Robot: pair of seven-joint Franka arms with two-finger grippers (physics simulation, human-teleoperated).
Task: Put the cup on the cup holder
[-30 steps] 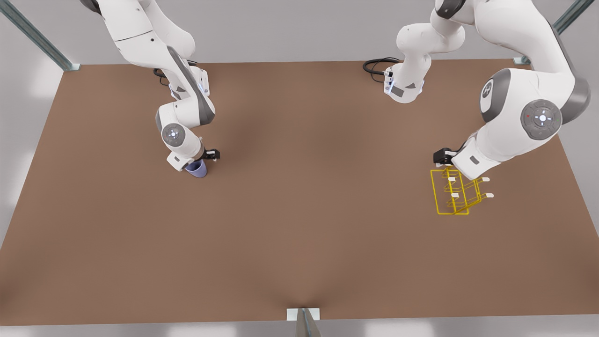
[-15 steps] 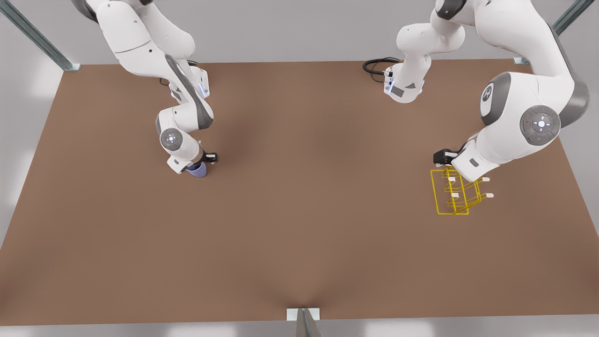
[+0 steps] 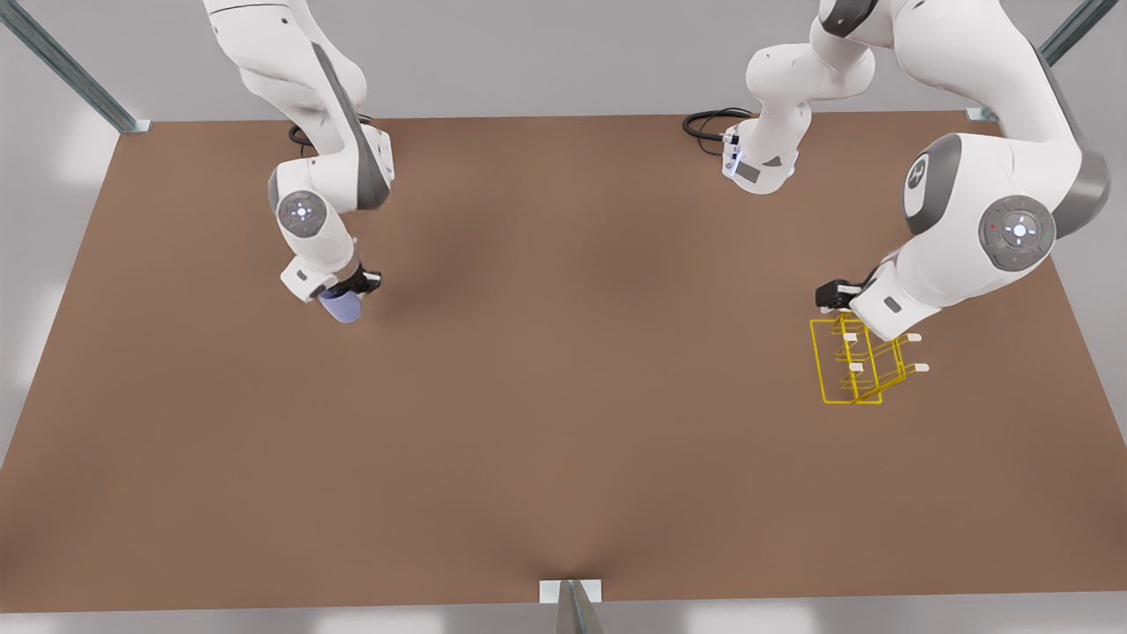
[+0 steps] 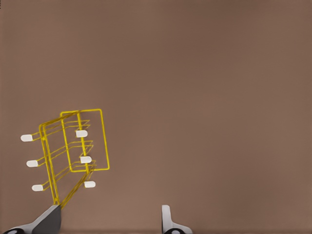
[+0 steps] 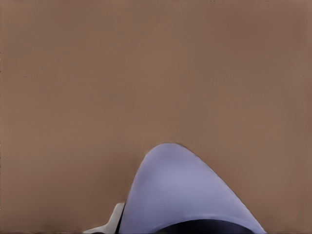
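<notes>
The lavender-blue cup [image 3: 342,306] hangs at the front view's left with my right gripper [image 3: 340,294] shut on it. In the right wrist view the cup [image 5: 185,195] bulges out below the hand, with one pale fingertip [image 5: 115,220] beside it. The yellow wire cup holder [image 3: 852,368] with white-tipped pegs stands on the table at the front view's right. My left gripper [image 4: 108,223] hovers just over the holder's [image 4: 73,151] back edge, open, with nothing between its fingers. One of its fingers [image 4: 48,218] is close to the rack's corner.
The brown table [image 3: 563,396] stretches wide between the cup and the holder. A black cable coil [image 3: 709,123] lies at the far edge by an arm's base. A metal post [image 3: 570,603] stands at the near edge.
My right gripper has carried the cup toward the front view's left and slightly back, and the arm has risen. The left arm and the holder have hardly moved.
</notes>
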